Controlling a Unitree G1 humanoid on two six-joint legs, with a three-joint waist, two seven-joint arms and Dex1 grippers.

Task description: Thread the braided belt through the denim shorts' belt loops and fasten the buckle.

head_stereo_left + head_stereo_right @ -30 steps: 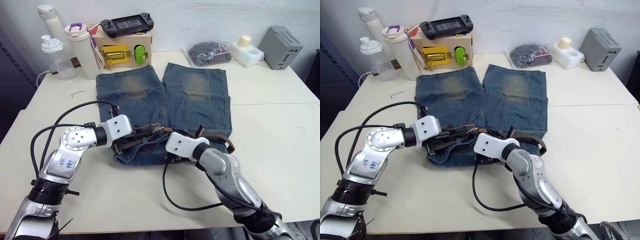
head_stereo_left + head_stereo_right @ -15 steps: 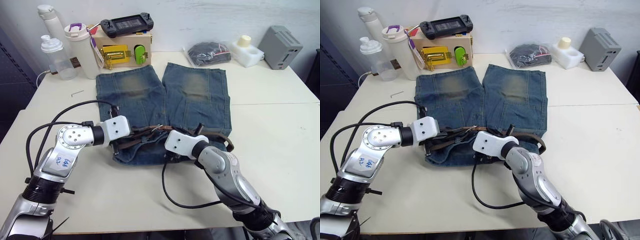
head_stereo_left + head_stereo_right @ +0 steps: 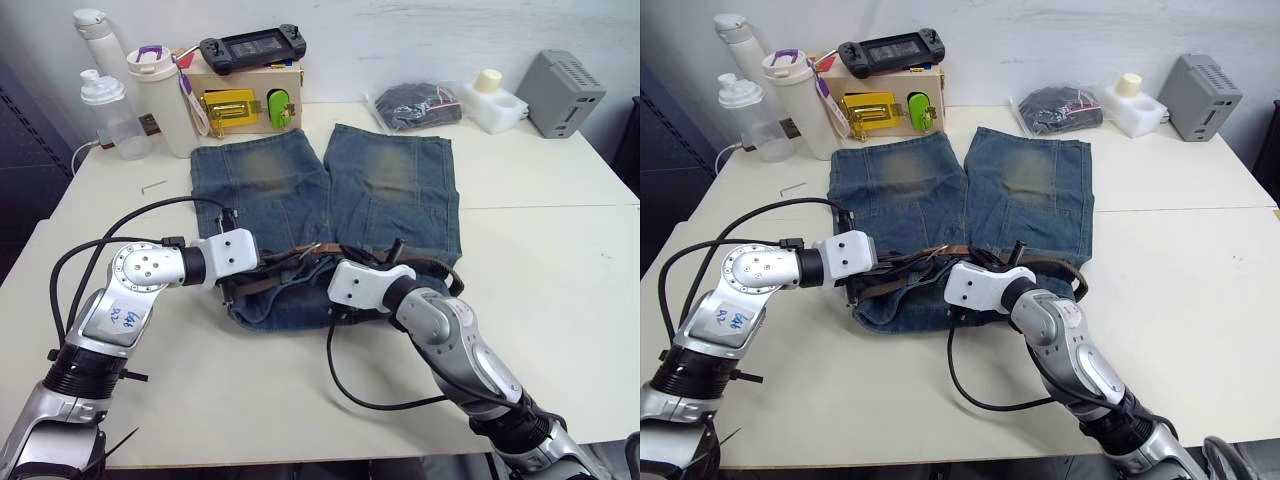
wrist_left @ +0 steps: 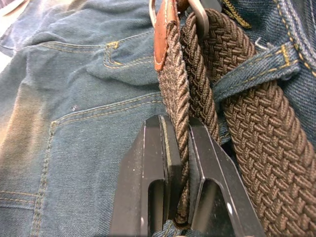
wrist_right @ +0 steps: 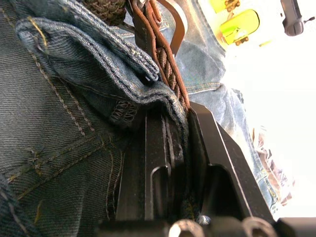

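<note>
Left claw (image 4: 178,148) pinches braided belt (image 4: 190,94) | right claw (image 5: 173,143) pinches denim shorts (image 5: 74,74) waistband | I pull slowly away from buckle (image 4: 177,10), cloth held flat.

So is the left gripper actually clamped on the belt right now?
Yes, the left gripper has its two black fingers closed on a strand of the braided belt.

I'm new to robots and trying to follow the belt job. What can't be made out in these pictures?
- Silver metal buckle: left wrist view, cut off by the picture's edge; prong hidden.
- Braided dark brown belt: head views, its middle hidden behind the right pincer and arm.
- Short denim belt loops: too small to count in the head views.
- Faded blue denim shorts: waistband front covered by both arms.
</note>
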